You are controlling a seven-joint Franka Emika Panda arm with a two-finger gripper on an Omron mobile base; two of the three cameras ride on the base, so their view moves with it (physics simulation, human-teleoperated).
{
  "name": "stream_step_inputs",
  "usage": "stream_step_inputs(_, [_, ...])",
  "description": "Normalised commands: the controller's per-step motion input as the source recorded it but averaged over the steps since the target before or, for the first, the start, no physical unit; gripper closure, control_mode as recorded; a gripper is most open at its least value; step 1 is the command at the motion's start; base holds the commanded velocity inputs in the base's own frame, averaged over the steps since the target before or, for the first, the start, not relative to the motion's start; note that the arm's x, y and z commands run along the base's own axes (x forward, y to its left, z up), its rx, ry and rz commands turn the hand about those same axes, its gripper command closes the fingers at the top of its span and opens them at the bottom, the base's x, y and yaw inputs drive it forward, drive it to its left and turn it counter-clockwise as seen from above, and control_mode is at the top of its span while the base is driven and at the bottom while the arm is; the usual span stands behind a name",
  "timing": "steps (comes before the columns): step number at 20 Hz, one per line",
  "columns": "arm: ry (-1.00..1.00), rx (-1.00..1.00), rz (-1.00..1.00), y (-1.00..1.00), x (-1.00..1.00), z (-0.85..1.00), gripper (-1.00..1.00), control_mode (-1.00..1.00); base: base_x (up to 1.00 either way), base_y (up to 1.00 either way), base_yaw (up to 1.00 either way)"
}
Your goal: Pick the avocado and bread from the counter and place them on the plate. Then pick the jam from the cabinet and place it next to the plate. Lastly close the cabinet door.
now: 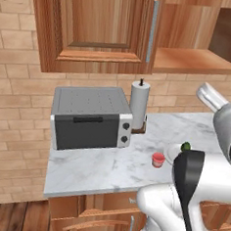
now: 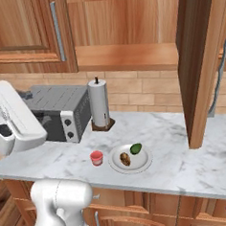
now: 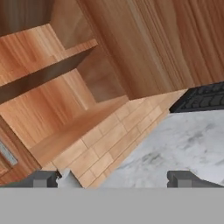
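Avocado and bread on the plate, jam beside it, cabinet door open.

I see the plate [image 2: 130,160] near the table's [image 2: 195,161] front edge, with the avocado [image 2: 135,148] and bread [image 2: 124,158] both on it, side by side. The jam [image 2: 96,158] stands on the table just beside the plate, on the side toward the toaster oven [image 2: 62,114]. The paper-towel roll [image 2: 99,104] stands toward the back edge. The cabinet [image 2: 128,32] above has one door [image 2: 199,60] swung out, its shelf bare. My claw [image 3: 113,178] is spread wide with nothing between its fingertips [image 3: 41,178], facing the cabinet's inside and the brick wall [image 3: 105,148].
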Motion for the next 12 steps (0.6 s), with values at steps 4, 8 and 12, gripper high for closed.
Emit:
stream_step_inputs(4, [-0.08, 0.06, 0.00, -0.71, -0.48, 0.01, -1.00, -1.00, 0.00, 0.00, 0.00])
stream_step_inputs(8, [-0.04, 0.05, 0.01, -0.69, -0.29, 0.02, -1.00, -1.00, 0.00, 0.00, 0.00])
stream_step_inputs(12, [0.00, 0.02, 0.05, -0.63, -0.13, 0.01, -1.00, -1.00, 0.00, 0.00, 0.00])
